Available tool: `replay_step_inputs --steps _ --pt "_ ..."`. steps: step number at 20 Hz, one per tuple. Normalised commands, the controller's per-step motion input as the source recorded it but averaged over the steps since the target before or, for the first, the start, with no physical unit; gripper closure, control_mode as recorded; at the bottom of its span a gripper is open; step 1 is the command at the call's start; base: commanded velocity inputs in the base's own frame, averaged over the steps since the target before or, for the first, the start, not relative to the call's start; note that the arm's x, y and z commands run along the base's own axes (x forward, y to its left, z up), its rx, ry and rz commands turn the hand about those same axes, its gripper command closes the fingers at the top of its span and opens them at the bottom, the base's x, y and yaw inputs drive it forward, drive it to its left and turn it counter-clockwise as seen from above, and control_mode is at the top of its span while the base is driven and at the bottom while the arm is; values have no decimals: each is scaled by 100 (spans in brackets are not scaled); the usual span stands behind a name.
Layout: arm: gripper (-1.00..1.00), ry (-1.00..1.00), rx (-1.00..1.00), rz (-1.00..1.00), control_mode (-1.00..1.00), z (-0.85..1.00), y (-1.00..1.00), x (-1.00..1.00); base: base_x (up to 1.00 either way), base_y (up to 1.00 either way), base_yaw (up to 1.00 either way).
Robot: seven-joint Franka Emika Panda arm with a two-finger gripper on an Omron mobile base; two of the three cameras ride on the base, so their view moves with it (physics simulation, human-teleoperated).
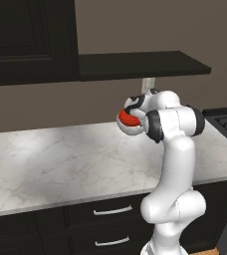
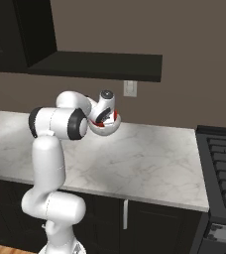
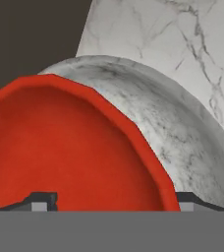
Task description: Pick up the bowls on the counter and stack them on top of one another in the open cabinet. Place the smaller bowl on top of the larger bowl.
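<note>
Left base view: you see the smaller bowl (image 1: 127, 118), red, nested in the larger bowl (image 1: 131, 130), both at the arm's wrist, the larger one on the counter (image 1: 60, 159), below the open cabinet (image 1: 140, 64) shelf.
Right base view: red bowl sits inside the speckled one, partly behind the hand; stove (image 2: 224, 163) at right, wall outlet (image 2: 130, 89) under the shelf.
Hand view: red bowl inside the white bowl, close up.
Jaws: tips spread wide, one on each side of the red rim; you cannot tell whether they touch it.
</note>
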Motion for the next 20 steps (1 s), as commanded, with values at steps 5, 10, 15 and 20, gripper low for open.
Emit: replay_step_inputs --steps 5,10,15,20 --pt "-100 0 0 0 -100 0 0 0 0 0 0" --pt "-100 3 1 0 -100 1 0 0 0 0 0" --pt "-100 8 4 0 -100 24 0 0 0 0 0" --pt "-100 7 6 0 -100 43 0 0 0 0 0"
